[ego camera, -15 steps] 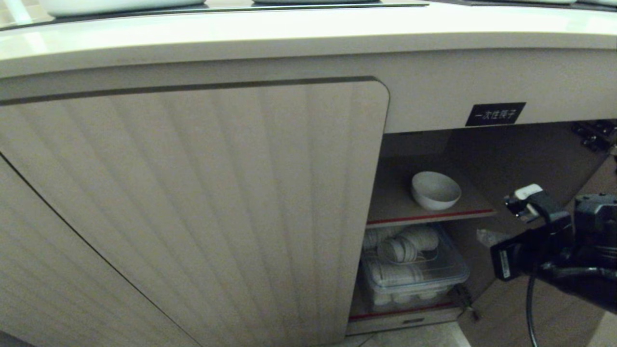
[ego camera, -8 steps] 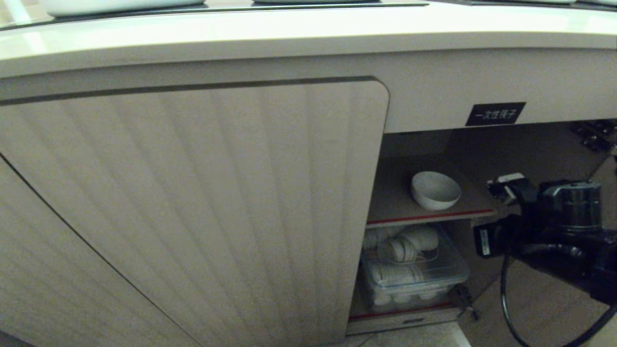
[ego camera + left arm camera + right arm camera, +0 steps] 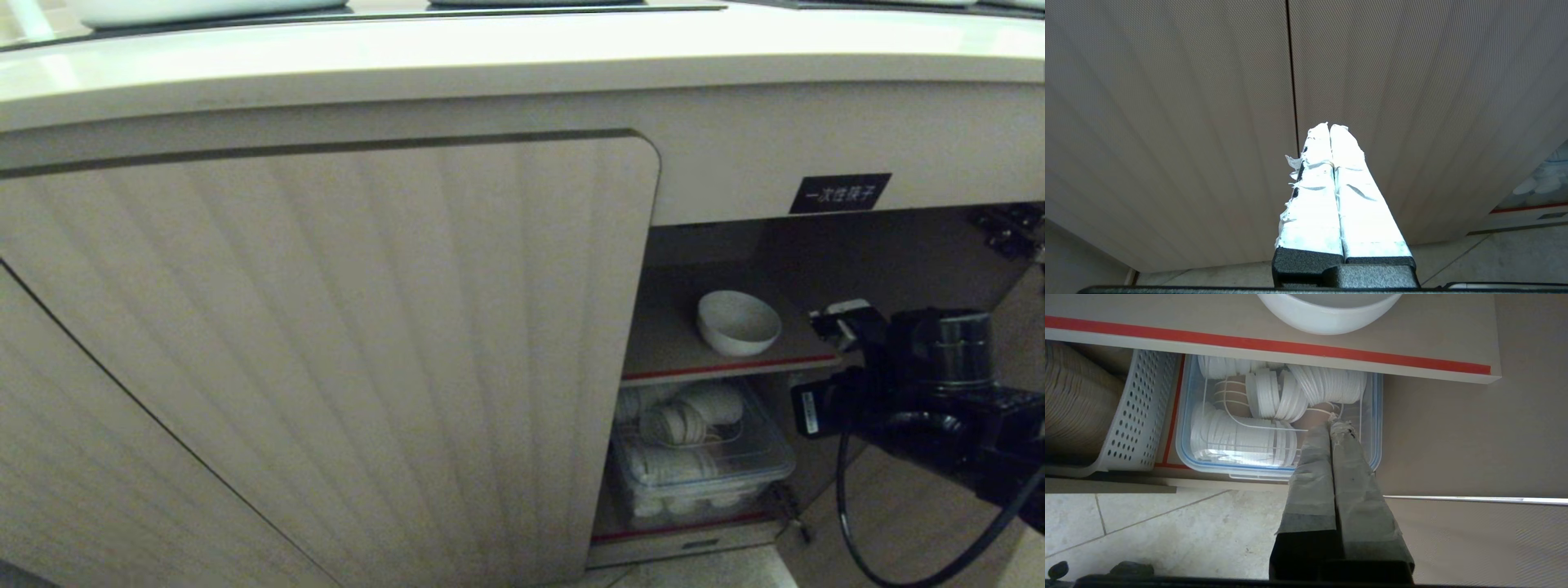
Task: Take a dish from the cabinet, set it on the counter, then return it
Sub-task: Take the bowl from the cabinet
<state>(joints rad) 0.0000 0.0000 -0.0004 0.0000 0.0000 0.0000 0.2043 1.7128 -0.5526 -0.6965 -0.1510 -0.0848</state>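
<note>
The small glossy white round bowl sits on the red-edged upper shelf of the light beige ribbed-door cabinet, right of centre in the head view, so nothing has been taken out yet; the right gripper, jaws pressed together and empty, hangs just right of the shelf; the left gripper, likewise closed, faces the door; lifting to the cream countertop and returning remain.

Head camera looks down at the cabinet front from close up. Left wrist camera faces the ribbed doors, almost against them. Right wrist camera peers into the open side, low and near; it shares the red-edged shelf with the head view.
</note>
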